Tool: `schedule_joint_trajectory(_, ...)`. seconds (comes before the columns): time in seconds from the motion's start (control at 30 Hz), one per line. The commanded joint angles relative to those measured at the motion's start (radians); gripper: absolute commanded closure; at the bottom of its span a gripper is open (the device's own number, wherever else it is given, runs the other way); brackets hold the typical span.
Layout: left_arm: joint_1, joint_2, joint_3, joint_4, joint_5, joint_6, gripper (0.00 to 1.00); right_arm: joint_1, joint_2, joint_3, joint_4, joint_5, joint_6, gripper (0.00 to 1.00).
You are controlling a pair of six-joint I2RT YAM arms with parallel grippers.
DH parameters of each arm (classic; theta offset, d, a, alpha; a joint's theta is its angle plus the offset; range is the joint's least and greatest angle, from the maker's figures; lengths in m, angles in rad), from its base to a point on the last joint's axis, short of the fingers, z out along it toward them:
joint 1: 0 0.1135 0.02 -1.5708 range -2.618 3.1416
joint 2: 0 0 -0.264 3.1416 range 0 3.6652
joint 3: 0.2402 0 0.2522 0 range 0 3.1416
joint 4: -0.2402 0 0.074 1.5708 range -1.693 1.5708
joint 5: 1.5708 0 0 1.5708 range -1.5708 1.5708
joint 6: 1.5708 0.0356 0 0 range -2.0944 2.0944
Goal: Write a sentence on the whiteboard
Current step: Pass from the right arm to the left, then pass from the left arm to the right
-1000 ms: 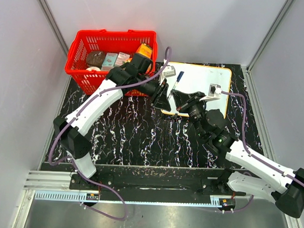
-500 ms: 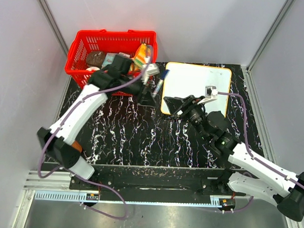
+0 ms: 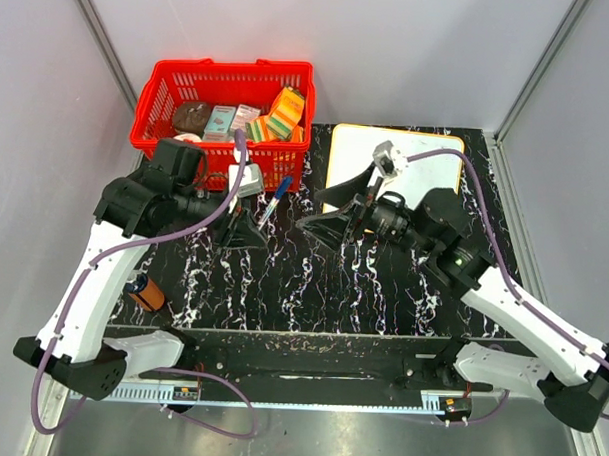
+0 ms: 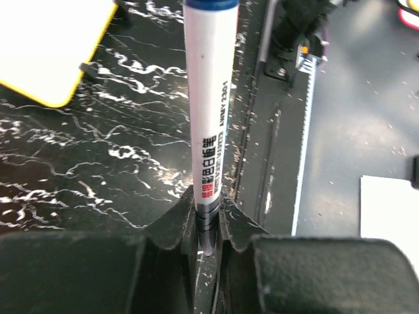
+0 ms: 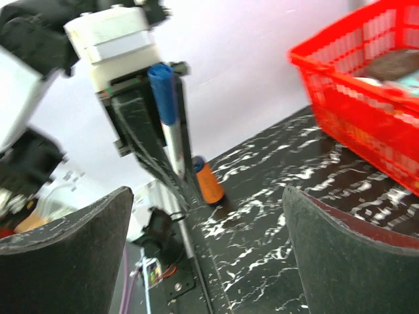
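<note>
Two grippers facing each other near-left of whiteboard (image 3: 352, 148), lying blank at far right: left gripper (image 4: 207, 219) pinching capped blue marker (image 4: 208, 131), right gripper (image 3: 313, 210) holding fingers wide. Likely best: closing squarely on cap (image 5: 161, 95), pulling straight.

Lab: grey-panelled enclosure (image 3: 341, 49), aluminium rails (image 3: 103, 43).

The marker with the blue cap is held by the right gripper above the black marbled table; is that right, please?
Not quite: the marker is held by the left gripper, above the black marbled table. The left wrist view shows it shut on the barrel; the right gripper is open and empty.
</note>
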Motion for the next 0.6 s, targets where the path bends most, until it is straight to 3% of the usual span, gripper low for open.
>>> schedule_joint_trajectory(0.0, -0.006, -0.008, 0.027, -0.158, 0.147, 0.157, 1.00, -0.007, 0.081, 0.074, 0.071, -0.378, -0.016, 0.00)
schedule_joint_trajectory(0.17, -0.011, -0.011, 0.038, -0.179, 0.185, 0.183, 1.00, -0.005, 0.173, 0.071, 0.297, -0.440, 0.118, 0.08)
schedule_joint_trajectory(0.2, -0.012, -0.009, 0.043, -0.188, 0.190, 0.187, 1.00, -0.007, 0.210, 0.091, 0.301, -0.455, 0.125, 0.19)
schedule_joint_trajectory(0.27, -0.014, 0.000, 0.049, -0.196, 0.196, 0.193, 1.00, -0.007, 0.241, 0.100, 0.357, -0.481, 0.167, 0.21)
schedule_joint_trajectory(0.4, -0.028, 0.004, 0.040, -0.199, 0.200, 0.198, 1.00, -0.007, 0.298, 0.108, 0.476, -0.544, 0.234, 0.43)
schedule_joint_trajectory(0.57, -0.028, 0.003, 0.036, -0.199, 0.197, 0.198, 1.00, -0.007, 0.305, 0.086, 0.545, -0.565, 0.262, 0.47)
